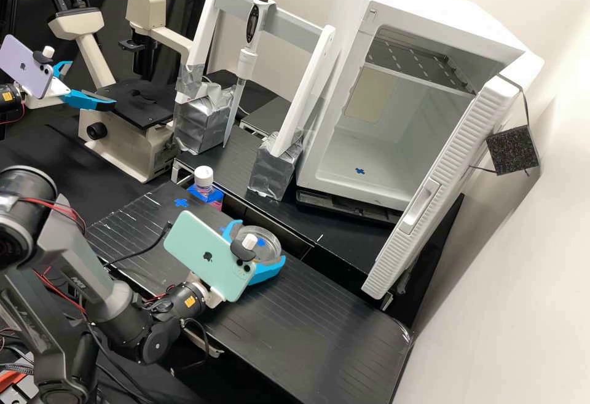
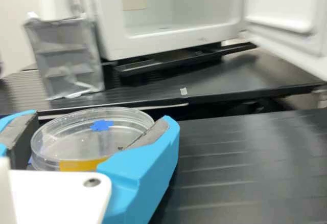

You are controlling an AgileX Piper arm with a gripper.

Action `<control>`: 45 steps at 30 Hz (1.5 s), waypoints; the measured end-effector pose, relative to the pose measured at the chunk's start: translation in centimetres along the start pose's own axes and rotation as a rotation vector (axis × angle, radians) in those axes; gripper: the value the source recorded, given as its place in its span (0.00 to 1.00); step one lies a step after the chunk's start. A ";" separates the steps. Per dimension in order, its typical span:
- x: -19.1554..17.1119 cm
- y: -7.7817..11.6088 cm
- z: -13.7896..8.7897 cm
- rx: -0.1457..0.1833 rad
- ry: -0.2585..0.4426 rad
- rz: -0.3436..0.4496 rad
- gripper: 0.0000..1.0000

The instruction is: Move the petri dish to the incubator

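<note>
The gripper (image 1: pixel 259 242) holds the petri dish (image 2: pixel 92 134) by its sides; grasping seems done, and a level carry into the incubator (image 1: pixel 362 187) should follow.

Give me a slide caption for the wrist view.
Clear dish held in the blue-fingered gripper, open white incubator beyond.

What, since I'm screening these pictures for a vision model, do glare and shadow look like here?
High view: soft sheen on the black bench; strip beneath the incubator in deep shade, its interior evenly bright. Wrist view: pale, streaky reflections on the bench, thin highlights along the clear petri dish's rim, dark shadow under the incubator.
</note>
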 end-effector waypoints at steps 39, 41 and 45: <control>21.4 7.2 -4.7 -0.077 -0.009 0.307 0.00; 23.2 7.6 -4.6 -0.077 -0.005 0.306 0.00; 26.8 7.8 -3.5 -0.050 -0.020 0.279 0.00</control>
